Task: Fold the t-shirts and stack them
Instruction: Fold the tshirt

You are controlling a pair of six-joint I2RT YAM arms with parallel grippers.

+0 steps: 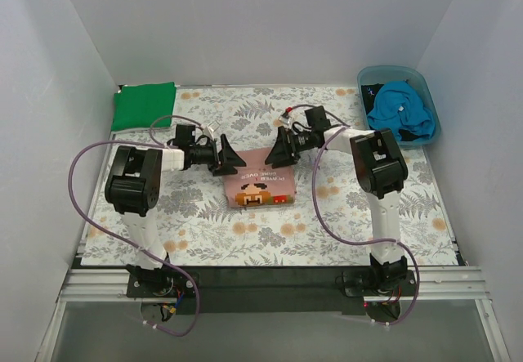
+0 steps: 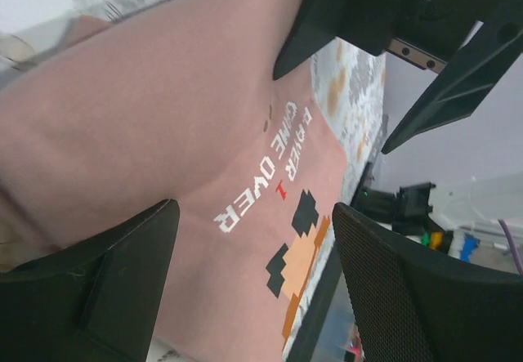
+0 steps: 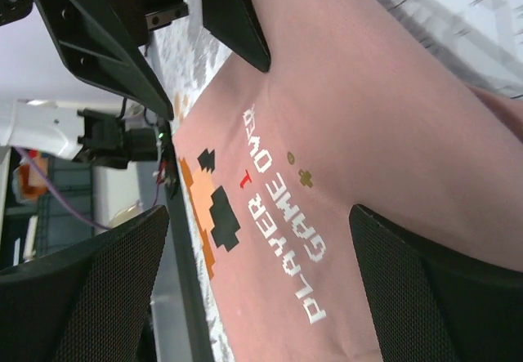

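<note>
A dusty pink t-shirt point(image 1: 258, 187), folded into a small rectangle with its pixel graphic facing up, lies on the table's middle. It fills the left wrist view point(image 2: 163, 117) and the right wrist view point(image 3: 384, 109). My left gripper point(image 1: 231, 159) hovers at its back left corner, open, with nothing between the fingers point(image 2: 98, 288). Facing it at the back right corner, my right gripper point(image 1: 276, 154) is open and holds nothing either, its fingers point(image 3: 441, 288) spread wide above the cloth. A folded green t-shirt point(image 1: 145, 105) lies at the back left. A crumpled blue t-shirt point(image 1: 399, 110) sits in the tub.
The teal plastic tub point(image 1: 427, 94) stands at the back right corner. A floral covering point(image 1: 343, 223) spreads over the table, with white walls on three sides. Purple cables loop beside both arms. A black rail point(image 1: 261, 279) runs along the near edge.
</note>
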